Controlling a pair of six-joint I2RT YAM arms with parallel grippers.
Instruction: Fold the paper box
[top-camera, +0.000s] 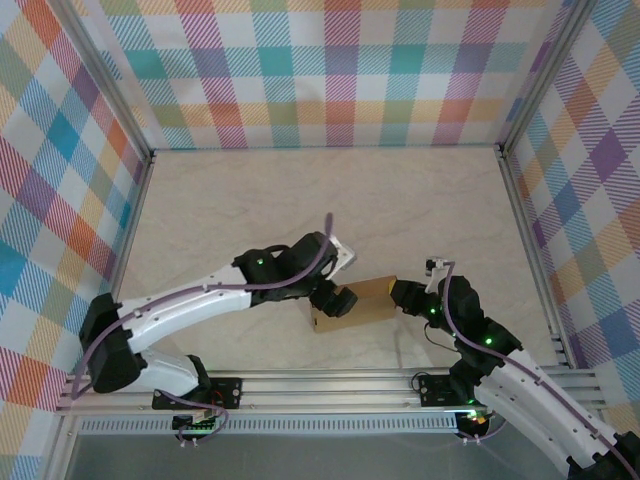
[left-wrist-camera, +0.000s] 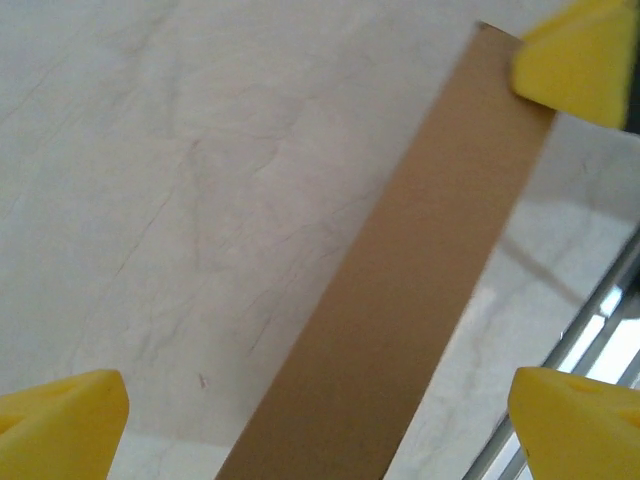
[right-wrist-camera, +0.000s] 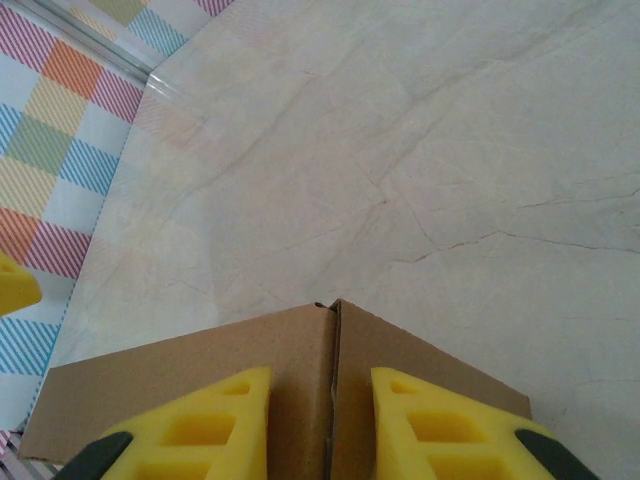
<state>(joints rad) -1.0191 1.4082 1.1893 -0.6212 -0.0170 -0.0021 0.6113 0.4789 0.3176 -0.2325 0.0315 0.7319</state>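
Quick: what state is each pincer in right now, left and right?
Left pincer: open, gripping nothing.
Right pincer: closed on the paper box.

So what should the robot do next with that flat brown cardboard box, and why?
Probably close the left tool on the brown cardboard box: its fingers stand wide open around the box, gripping nothing, while the right tool pinches the box's other end and can hold it.
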